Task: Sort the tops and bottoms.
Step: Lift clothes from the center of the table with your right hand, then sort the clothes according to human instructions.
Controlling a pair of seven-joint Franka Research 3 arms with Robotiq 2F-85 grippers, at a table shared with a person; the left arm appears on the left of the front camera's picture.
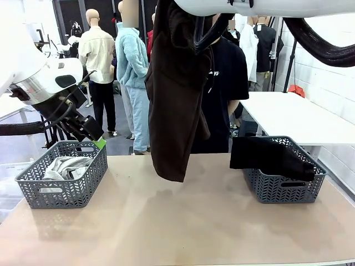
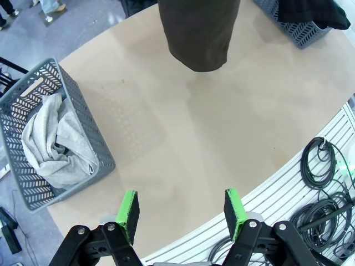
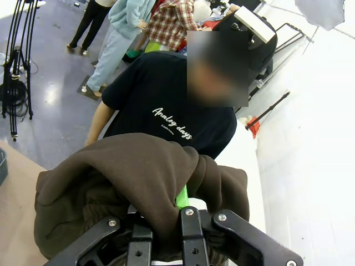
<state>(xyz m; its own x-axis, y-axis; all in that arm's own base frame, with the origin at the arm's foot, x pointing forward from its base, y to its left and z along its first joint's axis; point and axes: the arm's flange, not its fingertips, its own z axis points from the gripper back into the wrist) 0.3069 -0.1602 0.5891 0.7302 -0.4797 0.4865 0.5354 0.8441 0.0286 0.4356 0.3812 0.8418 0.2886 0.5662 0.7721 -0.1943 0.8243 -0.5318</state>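
Left arm [image 1: 39, 77]: glossy white rounded shell, black oval inset, black wrist block, thin black cables looped beside it. Left gripper [image 2: 182, 213]: black linked fingers with silver screws, bright green pads [image 2: 130, 208].

Right arm [image 1: 266, 6]: white shell, thick black ribbed hose [image 1: 321, 44] beside it. Right gripper [image 3: 180, 208]: black fingers, silver screws, green pad.

Person [image 3: 166, 105]: black T-shirt, white script lettering.
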